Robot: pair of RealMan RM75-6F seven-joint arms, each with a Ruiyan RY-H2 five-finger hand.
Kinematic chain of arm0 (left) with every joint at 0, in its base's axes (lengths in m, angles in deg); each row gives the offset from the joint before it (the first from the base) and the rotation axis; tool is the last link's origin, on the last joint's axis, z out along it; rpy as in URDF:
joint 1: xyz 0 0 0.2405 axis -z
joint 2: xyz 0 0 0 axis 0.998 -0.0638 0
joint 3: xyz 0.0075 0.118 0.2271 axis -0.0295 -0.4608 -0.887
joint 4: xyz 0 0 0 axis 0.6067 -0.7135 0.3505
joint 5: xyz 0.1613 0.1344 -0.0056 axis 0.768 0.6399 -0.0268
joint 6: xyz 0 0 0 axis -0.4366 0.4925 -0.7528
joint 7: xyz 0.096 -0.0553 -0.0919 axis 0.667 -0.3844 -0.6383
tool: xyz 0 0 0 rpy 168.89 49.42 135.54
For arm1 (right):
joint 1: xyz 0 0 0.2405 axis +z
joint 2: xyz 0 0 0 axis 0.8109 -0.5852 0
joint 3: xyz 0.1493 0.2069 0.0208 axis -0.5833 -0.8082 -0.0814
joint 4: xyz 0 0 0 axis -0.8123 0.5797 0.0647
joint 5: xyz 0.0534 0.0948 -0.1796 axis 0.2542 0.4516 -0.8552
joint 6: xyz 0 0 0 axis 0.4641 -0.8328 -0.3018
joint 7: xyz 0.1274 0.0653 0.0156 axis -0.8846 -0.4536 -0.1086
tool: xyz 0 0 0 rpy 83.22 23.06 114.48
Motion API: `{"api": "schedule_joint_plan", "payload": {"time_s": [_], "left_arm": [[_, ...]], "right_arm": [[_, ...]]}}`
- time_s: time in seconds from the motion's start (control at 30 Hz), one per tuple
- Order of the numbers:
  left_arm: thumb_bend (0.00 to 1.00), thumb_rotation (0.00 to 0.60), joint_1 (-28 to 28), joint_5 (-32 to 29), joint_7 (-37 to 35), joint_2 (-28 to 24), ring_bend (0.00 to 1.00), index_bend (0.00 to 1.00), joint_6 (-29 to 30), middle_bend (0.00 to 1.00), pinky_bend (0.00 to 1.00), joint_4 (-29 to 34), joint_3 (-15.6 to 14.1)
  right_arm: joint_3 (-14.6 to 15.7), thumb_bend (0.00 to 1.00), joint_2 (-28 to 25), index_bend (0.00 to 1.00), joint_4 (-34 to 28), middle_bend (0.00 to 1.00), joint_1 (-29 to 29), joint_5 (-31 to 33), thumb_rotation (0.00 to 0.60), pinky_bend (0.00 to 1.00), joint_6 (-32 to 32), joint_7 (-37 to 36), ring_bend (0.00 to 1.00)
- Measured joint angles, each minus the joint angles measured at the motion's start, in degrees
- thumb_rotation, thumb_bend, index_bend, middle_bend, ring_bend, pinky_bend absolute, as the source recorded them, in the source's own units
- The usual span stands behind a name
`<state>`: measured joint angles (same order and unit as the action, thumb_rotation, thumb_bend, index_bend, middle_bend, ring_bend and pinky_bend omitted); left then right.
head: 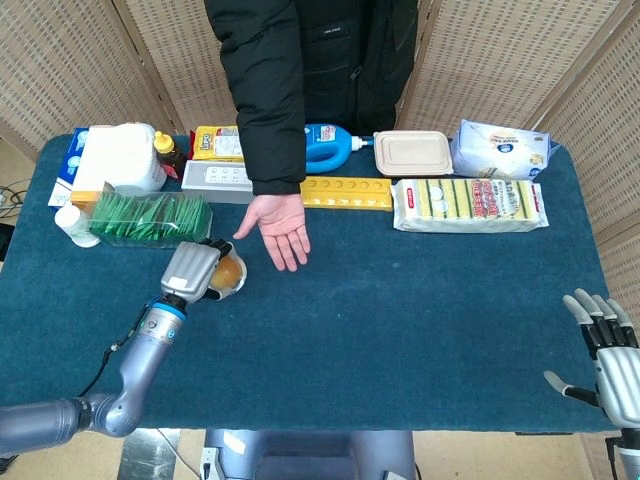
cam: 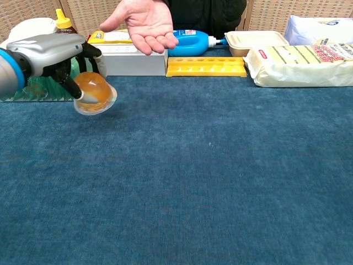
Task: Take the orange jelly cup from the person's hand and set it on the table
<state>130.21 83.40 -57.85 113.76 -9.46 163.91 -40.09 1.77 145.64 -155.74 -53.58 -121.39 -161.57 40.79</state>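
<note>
where left hand (cam: 55,55) hovers, green packets (head: 150,218) behind

The jelly cup (cam: 94,91) is orange and see-through. The left hand (cam: 52,52) is shiny silver with black fingers (cam: 90,51). The right hand (head: 603,350) is silver too. The surface (cam: 209,182) is dark blue and fuzzy. The person's hand (cam: 144,22) is pink, and the sleeve (head: 262,80) is black. Behind sit a yellow tray (head: 348,192), a blue bottle (head: 328,147), green packets (head: 150,220), a white jug (head: 118,158), and a yellow-and-white striped pack (head: 468,204).
</note>
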Motion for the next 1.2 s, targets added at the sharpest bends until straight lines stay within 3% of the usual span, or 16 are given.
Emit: {"api": "schedule_joint_plan", "payload": {"time_s": [0.17,0.27,0.33,0.4,0.47,0.6,0.77,0.97,1.2], "left_arm": [[0.2,0.6,2.09,-2.34,-0.88,4.69,0.42,0.53,-1.42,0.52,0.54,-6.94,3.04],[0.2,0.6,3.13,-3.94,-0.86,7.22,0.33,0.5,-1.78,0.46,0.49,-9.78,4.61],[0.19,0.6,3.71,-5.89,-0.33,7.92,0.2,0.34,-2.48,0.32,0.43,-10.32,5.28],[0.17,0.6,4.17,-7.97,0.5,8.32,0.04,0.08,-3.28,0.1,0.33,-10.5,5.71],[0.16,0.6,4.71,-10.81,1.68,8.63,0.0,0.0,-4.28,0.01,0.27,-10.38,6.16],[0.14,0.6,5.09,-13.65,2.52,8.67,0.0,0.0,-4.78,0.0,0.23,-9.07,6.55],[0.13,0.6,4.05,-8.73,0.43,7.01,0.0,0.0,-3.49,0.0,0.21,-4.94,6.12],[0.09,0.6,0.95,-1.06,-1.19,0.68,0.0,0.0,0.01,0.0,0.07,4.85,3.97],[0.05,0.6,-5.06,4.75,2.22,-10.56,0.0,0.0,8.18,0.0,0.01,19.99,-0.66]], "right_arm": [[-0.12,0.08,0.13,0.0,0.1,0.0,0.22,0.59,0.6,0.0,0.5,0.08,0.02],[-0.24,0.08,0.11,0.0,0.28,0.0,0.37,0.94,0.6,0.0,0.79,-0.27,0.02],[-0.25,0.08,0.09,0.0,0.33,0.0,0.46,0.92,0.6,0.0,0.85,-0.46,0.02],[-0.24,0.08,0.05,0.0,0.35,0.0,0.5,0.87,0.6,0.0,0.86,-0.52,0.02],[-0.21,0.08,0.03,0.0,0.33,0.0,0.46,0.83,0.6,0.0,0.74,-0.55,0.02],[-0.19,0.08,-0.15,0.0,0.27,0.0,0.25,0.76,0.6,0.0,0.25,-1.0,0.02],[-0.08,0.08,-0.39,0.0,0.18,0.0,0.0,0.37,0.6,0.0,-0.39,-1.41,0.02],[0.07,0.08,-0.49,0.0,0.09,0.0,-0.1,0.07,0.6,0.0,-0.62,-1.53,0.02],[0.44,0.08,-0.51,0.0,-0.47,0.0,-0.34,-0.96,0.6,0.0,-1.35,-0.64,0.02]]}}
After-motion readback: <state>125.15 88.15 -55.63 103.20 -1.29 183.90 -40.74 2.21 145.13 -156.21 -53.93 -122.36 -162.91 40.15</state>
